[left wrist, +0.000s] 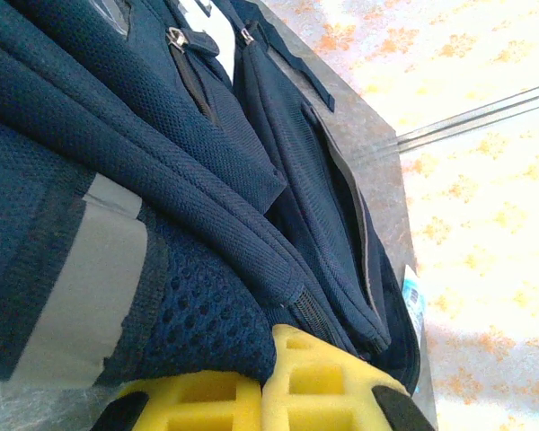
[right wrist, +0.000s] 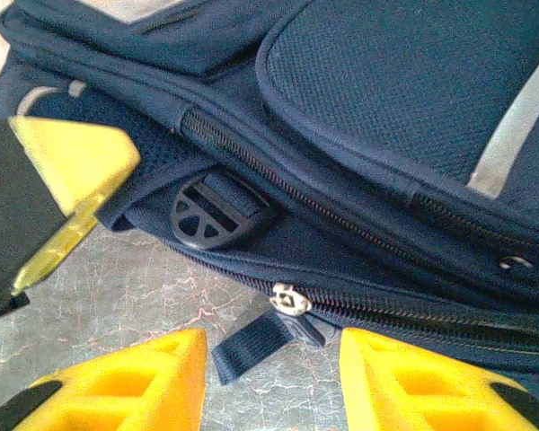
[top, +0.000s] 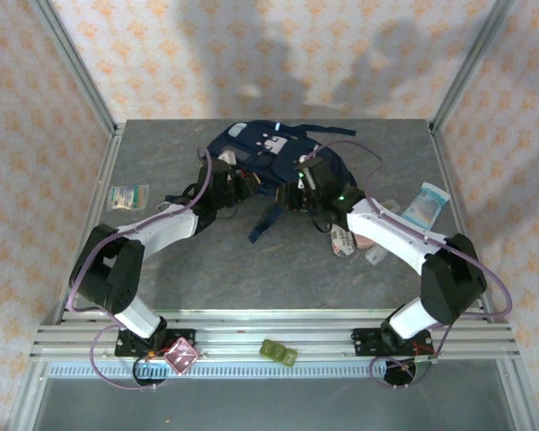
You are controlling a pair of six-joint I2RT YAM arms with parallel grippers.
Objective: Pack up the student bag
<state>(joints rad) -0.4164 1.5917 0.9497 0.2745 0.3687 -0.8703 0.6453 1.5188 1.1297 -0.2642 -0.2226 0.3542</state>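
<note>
Top view: the student bag is lying far-centre on the table, with my left gripper and right gripper sitting at its near edge. Left wrist view: my left jaws are pressing together beside the bag's mesh; caught fabric cannot be confirmed. Right wrist view: my right jaws are standing spread, straddling the zipper pull tab.

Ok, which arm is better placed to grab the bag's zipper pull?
Right. The right tool is open, with the zipper pull of the student bag just ahead of the gap between its fingers. The left tool is shut against the bag's mesh side.
</note>
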